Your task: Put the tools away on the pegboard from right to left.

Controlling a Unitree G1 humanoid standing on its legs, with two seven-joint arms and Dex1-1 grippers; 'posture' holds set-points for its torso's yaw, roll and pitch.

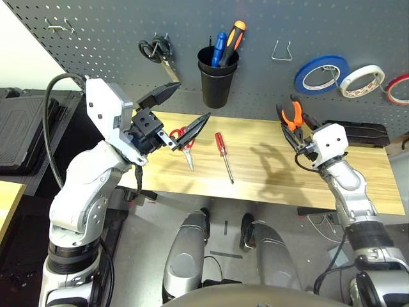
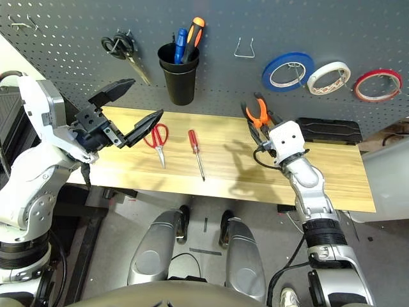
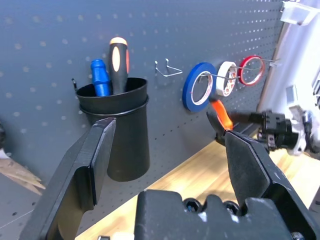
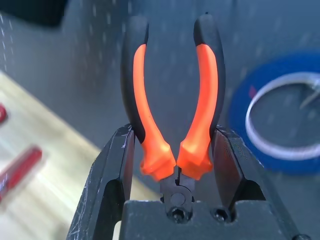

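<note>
The right black two-fingered gripper (image 4: 175, 170) pinches the orange-and-black-handled pliers (image 4: 176, 155), handles splayed and pointing away from it; the left black two-fingered gripper (image 1: 185, 115) is spread wide and empty, near the black plastic cup (image 2: 180, 80). The thin red tape ring (image 2: 378, 86) hangs at the pegboard's right end, so hanging the pliers looks like the step in hand; the next move probably calls for lifting them to the bare metal hook (image 1: 281, 51) and lowering the parted handles over it. The slim red-handled screwdriver (image 1: 223, 153) and red-handled scissors (image 1: 185, 144) lie on the pale wooden tabletop (image 1: 255, 173), below the dark grey perforated pegboard (image 1: 268, 19), above a grey floor (image 1: 223, 236)
</note>
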